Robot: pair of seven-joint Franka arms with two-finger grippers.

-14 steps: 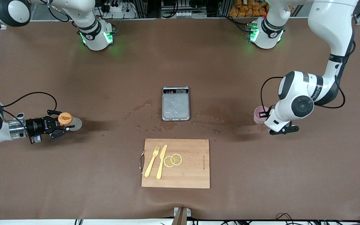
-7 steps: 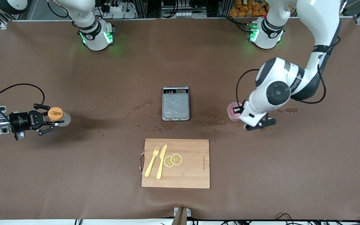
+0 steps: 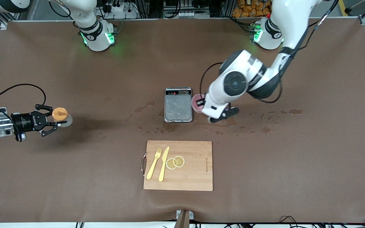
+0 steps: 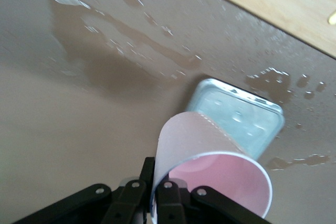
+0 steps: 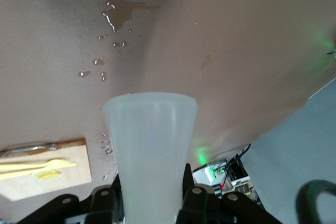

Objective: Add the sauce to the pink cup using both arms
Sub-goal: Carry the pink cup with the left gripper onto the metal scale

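The left gripper (image 3: 201, 106) is clamped tight on the wall of the pink cup (image 3: 197, 103), carrying it in the air just beside the grey scale (image 3: 178, 108), at the edge toward the left arm's end of the table. In the left wrist view the fingers (image 4: 168, 203) pinch the cup's rim (image 4: 210, 171), one inside and one outside, and the cup's mouth is turned toward that camera with its base pointing away from the gripper toward the scale (image 4: 239, 116) below it. Its long axis runs out from the fingers, tilted rather than upright.

The right gripper (image 3: 51, 122) is closed around the sauce bottle (image 3: 60, 116) near the right arm's end of the table, well apart from the cup. From the front the orange cap (image 3: 59, 113) faces up at the camera, but the bottle is clearly tilted, the grey-white body showing just past the fingertips. In the right wrist view the translucent body (image 5: 151, 150) rises straight out from between the fingers (image 5: 195, 203).

Between the two grippers, nearer the front camera, lies a wooden cutting board (image 3: 188, 177) with faint printed lettering I cannot read, carrying a yellow fork (image 3: 154, 163), a yellow knife (image 3: 163, 163) and lemon slices (image 3: 175, 162). Markings on the scale's display strip are too small to read. Wet patches (image 3: 265, 129) spot the brown table (image 3: 74, 174) around the left gripper.
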